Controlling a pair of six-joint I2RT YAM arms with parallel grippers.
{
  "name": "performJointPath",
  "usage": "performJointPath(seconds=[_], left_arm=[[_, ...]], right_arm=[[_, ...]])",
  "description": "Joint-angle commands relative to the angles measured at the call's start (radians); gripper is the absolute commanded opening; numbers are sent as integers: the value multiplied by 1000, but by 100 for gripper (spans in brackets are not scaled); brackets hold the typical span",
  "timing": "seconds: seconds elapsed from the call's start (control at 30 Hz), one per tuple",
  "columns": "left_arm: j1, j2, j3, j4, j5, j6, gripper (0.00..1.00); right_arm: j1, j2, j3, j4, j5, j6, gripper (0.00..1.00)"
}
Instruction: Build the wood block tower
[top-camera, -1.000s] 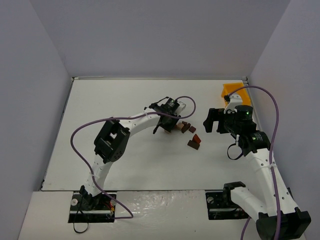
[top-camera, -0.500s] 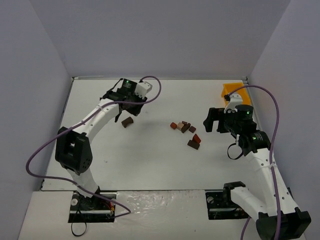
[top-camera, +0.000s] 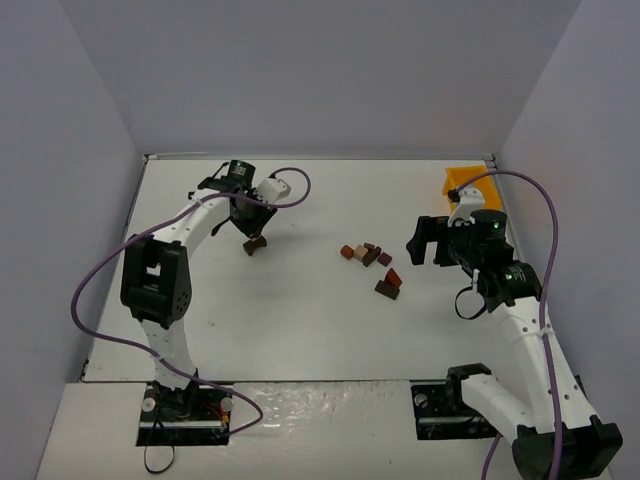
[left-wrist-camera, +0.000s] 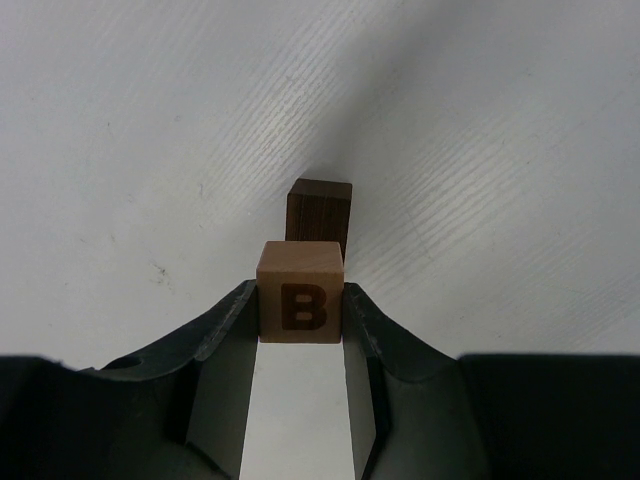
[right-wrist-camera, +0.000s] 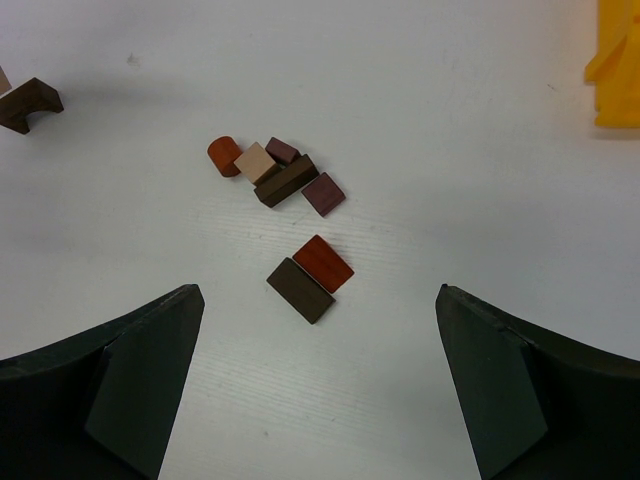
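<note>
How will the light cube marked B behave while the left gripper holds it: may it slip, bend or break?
The cube marked B looks like solid wood, so probably stiff and hard to crush. Its flat sides sit flush in the left gripper, so twisting seems unlikely. It is small, so likely light.

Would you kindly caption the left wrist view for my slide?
Left gripper holding a tan B block near a dark brown block on the table.
</note>
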Motion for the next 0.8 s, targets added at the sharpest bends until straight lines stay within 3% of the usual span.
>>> performJointPath(seconds=[0.0, 0.77], left_arm=[[4, -10, 68, -10, 31, 47, 0], [11, 25, 53, 46, 86, 33, 0]], right_arm=[[9, 8, 46, 49, -15, -17, 100], [10, 11, 41, 49, -11, -26, 100]])
